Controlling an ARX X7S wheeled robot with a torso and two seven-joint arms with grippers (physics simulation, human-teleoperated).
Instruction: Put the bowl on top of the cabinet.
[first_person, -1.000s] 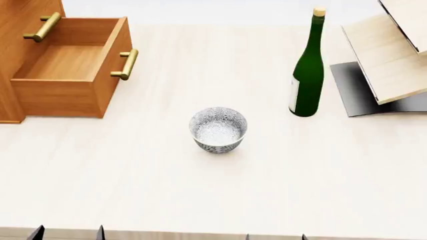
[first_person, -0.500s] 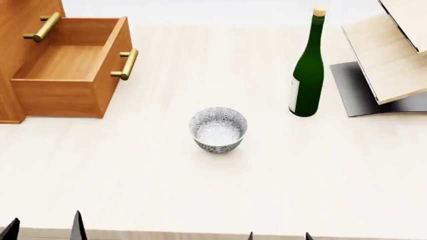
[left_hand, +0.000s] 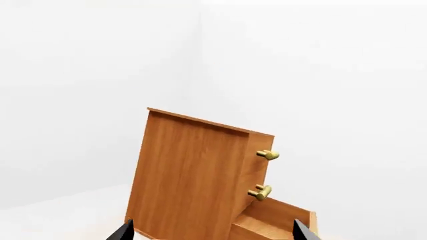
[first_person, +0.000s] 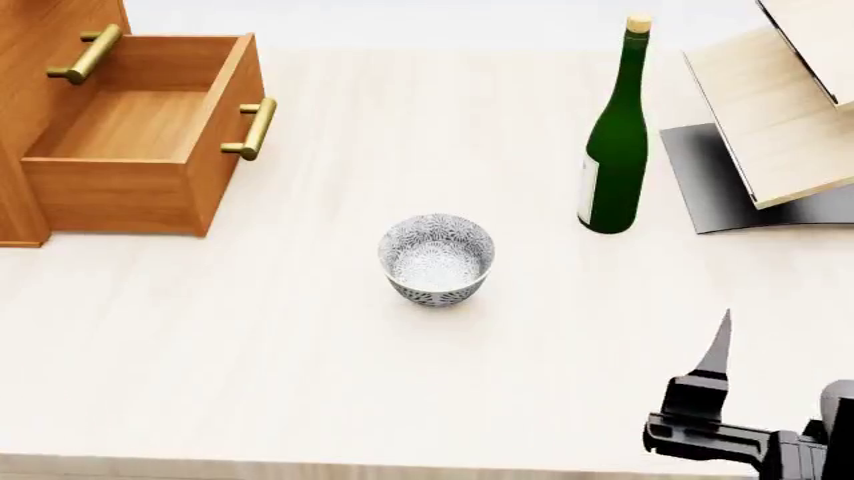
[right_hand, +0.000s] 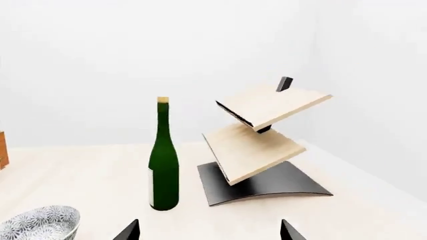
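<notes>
Here the bowl (first_person: 437, 258) stands upright on the pale worktop (first_person: 267, 340), roughly midway along its width and somewhat nearer the near edge than the far one, touching nothing around it; its leaf-patterned rim also shows in the right wrist view (right_hand: 40, 223). The cabinet (first_person: 54, 110) occupies the far left corner of the worktop, its lower drawer (first_person: 140, 150) pulled open toward the middle and a brass bar handle (first_person: 254, 128) fixed to the drawer front, with a second handle (first_person: 86, 54) on the closed drawer above. Seen from the left wrist camera, the cabinet (left_hand: 200, 175) rises as a tall wood-grain box whose flat top carries nothing. A green bottle (first_person: 617, 140) stands upright toward the far right of the worktop, well apart from the bowl, and just beside it, at the far right corner, a pale slanted wooden rack (first_person: 781, 110) sits on a dark curved base (first_person: 714, 180). The right gripper (first_person: 747, 400) enters above the near right corner of the worktop, one dark fingertip (first_person: 722, 340) pointing upward, well apart from the bowl. Both wrist views show fingertips spread wide with nothing between them: the left gripper (left_hand: 212, 231) faces the cabinet, the right gripper the bottle and rack.
</notes>
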